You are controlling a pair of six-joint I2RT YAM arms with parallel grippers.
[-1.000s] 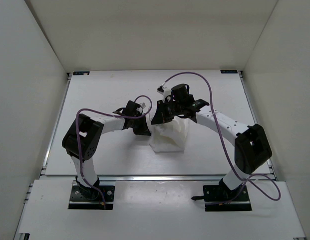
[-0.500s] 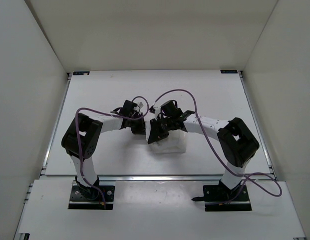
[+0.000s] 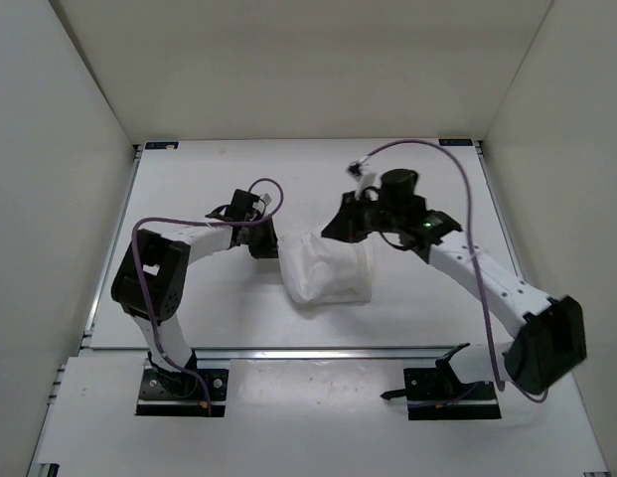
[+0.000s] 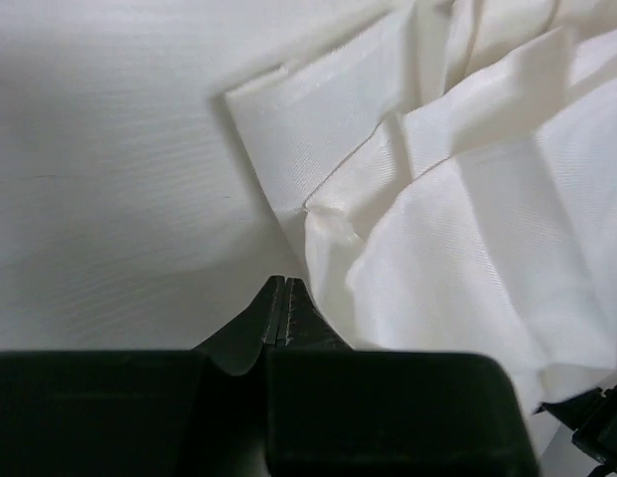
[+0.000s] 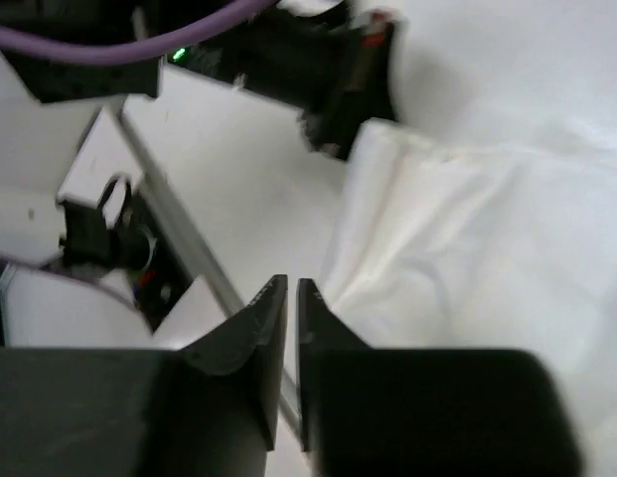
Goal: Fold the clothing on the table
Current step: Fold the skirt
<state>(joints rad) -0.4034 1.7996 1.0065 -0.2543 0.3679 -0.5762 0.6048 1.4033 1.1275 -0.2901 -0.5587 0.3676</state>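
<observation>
No text, label, brand, number or sign can be read in any of the three views; small details are blurred.

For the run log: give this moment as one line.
clothing: roughly folded on table | left gripper: shut, empty, beside its left edge | right gripper: slightly parted, empty, near far edge

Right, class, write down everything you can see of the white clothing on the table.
The clothing is thin white fabric, softly wrinkled and folded into a compact, roughly rectangular bundle. It lies flat on the table near its middle. The left wrist view shows several overlapping layers and a hemmed corner. The shut left tool sits at its left edge and the right tool hangs near its far edge. Neither grips it, and whether either touches it cannot be told.
</observation>
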